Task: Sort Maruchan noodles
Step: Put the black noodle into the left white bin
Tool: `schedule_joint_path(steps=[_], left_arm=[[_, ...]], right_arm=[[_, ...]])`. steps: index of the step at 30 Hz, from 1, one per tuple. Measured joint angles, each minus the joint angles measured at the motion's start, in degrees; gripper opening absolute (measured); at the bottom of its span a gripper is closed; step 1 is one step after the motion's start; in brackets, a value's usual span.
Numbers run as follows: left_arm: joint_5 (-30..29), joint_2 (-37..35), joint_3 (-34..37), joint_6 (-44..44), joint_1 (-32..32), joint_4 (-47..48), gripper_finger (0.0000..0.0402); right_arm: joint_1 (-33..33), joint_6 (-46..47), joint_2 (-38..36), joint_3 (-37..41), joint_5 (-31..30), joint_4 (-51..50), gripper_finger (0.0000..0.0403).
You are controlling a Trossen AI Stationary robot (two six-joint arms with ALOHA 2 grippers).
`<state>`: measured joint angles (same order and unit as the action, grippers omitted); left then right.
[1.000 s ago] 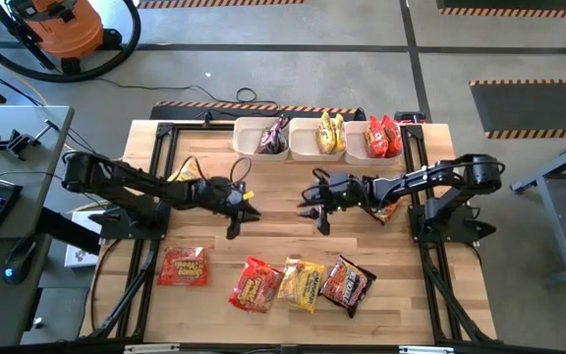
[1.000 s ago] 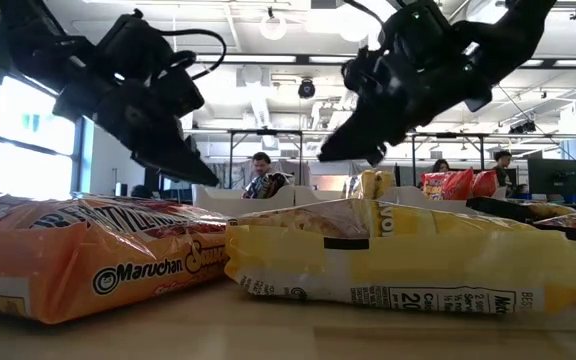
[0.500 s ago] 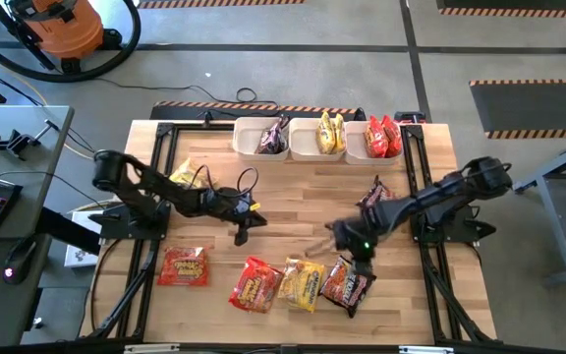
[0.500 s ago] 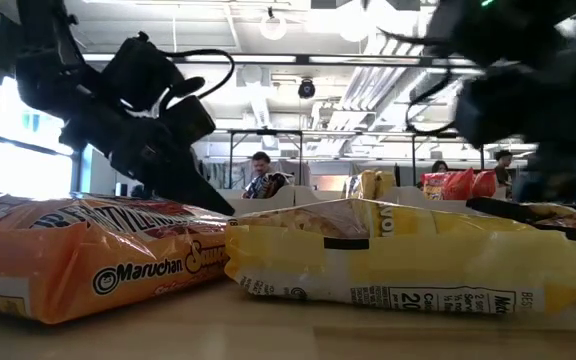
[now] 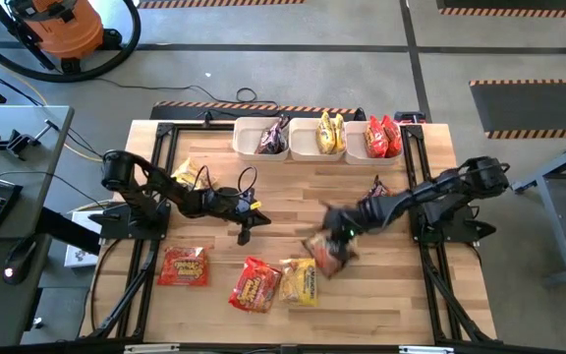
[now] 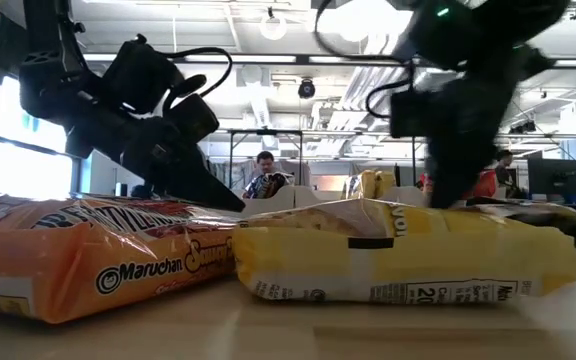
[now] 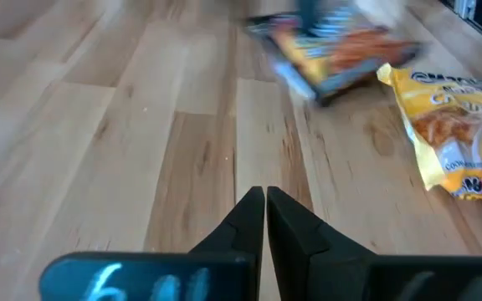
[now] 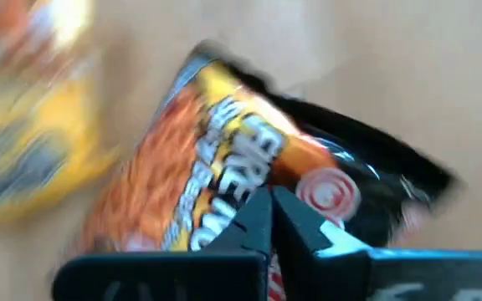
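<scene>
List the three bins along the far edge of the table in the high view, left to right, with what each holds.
Left bin with dark brown packets → middle bin with yellow packets → right bin with red packets.

My right gripper (image 5: 334, 239) is a dark smear in the high view, so can't read there how its fingers sit on the dark brown crinkly plastic noodle packet (image 8: 249, 180). That packet's label is blurred in the right wrist view; only part of it fits the pic. Low view: orange-red crinkly packet (image 6: 78, 255) is cut off at the edge. Contents of the three white rectangular plastic bins (image 5: 251, 138) too small to tell apart individually.
</scene>
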<state>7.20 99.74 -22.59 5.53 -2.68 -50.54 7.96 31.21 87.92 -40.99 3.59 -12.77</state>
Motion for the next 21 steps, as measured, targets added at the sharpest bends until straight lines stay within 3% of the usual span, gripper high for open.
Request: schedule_joint_path(steps=[2,5,10,12,17,21], left_arm=[[-0.9,0.0,0.0,1.4,0.0,0.1,0.0007],[-1.6,0.0,0.0,4.5,0.0,0.5,0.0007],[-1.6,0.0,0.0,8.3,0.0,0.9,0.0007],[-2.1,0.0,0.0,9.1,-0.2,0.9,0.0007],[-2.3,-0.1,0.0,10.7,-2.6,0.1,0.0007],[-0.4,-1.8,0.0,12.9,-5.4,0.1,0.0007]], right_arm=[[-3.2,-1.6,-1.3,-1.0,-2.8,-1.8,0.0000],[-6.0,-3.1,-5.4,-3.0,-2.0,-7.8,0.0000],[-4.7,2.2,-12.1,-3.1,-1.8,-22.7,0.0000],[-3.8,5.7,-12.6,-1.2,-2.2,-23.7,0.0000],[-3.3,8.7,-9.7,4.9,-1.1,-5.0,0.0000],[-4.8,5.0,-4.5,6.2,0.0,13.5,0.0000]])
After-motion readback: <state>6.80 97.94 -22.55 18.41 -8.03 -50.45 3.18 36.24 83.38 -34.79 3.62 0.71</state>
